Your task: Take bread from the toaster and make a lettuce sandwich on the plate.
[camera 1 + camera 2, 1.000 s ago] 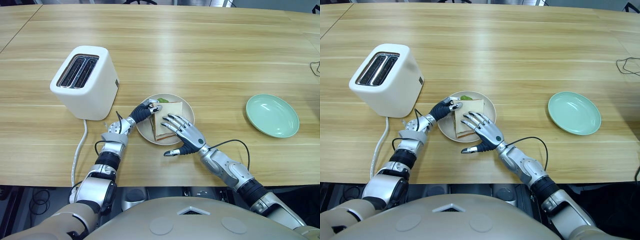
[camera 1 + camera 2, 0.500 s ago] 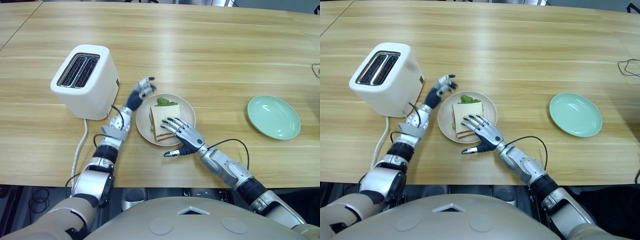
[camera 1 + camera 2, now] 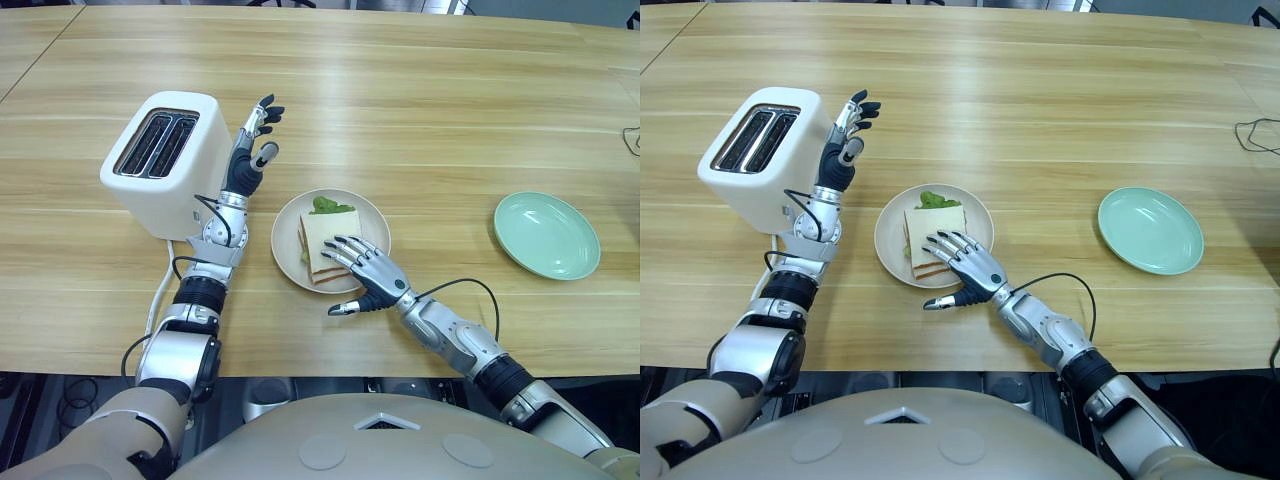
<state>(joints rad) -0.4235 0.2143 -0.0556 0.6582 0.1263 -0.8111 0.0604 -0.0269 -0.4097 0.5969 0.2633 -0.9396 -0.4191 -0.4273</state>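
Observation:
A white toaster (image 3: pixel 168 160) stands at the left with both slots showing no bread. To its right a beige plate (image 3: pixel 372 213) carries a sandwich (image 3: pixel 322 240) of two bread slices with green lettuce (image 3: pixel 326 205) sticking out at the far side. My left hand (image 3: pixel 255 140) is raised beside the toaster's right face, fingers spread, holding nothing. My right hand (image 3: pixel 368 276) rests open at the plate's near right rim, its fingertips lying on the sandwich's near corner.
A light green dish (image 3: pixel 545 233) lies on the wooden table at the right. The toaster's white cord (image 3: pixel 157 300) runs toward the near table edge. A dark cable (image 3: pixel 632 138) lies at the far right edge.
My left hand has left the sandwich and swung up and away to the toaster's right side. The sandwich now lies only partly covered on the plate. My right hand has barely moved.

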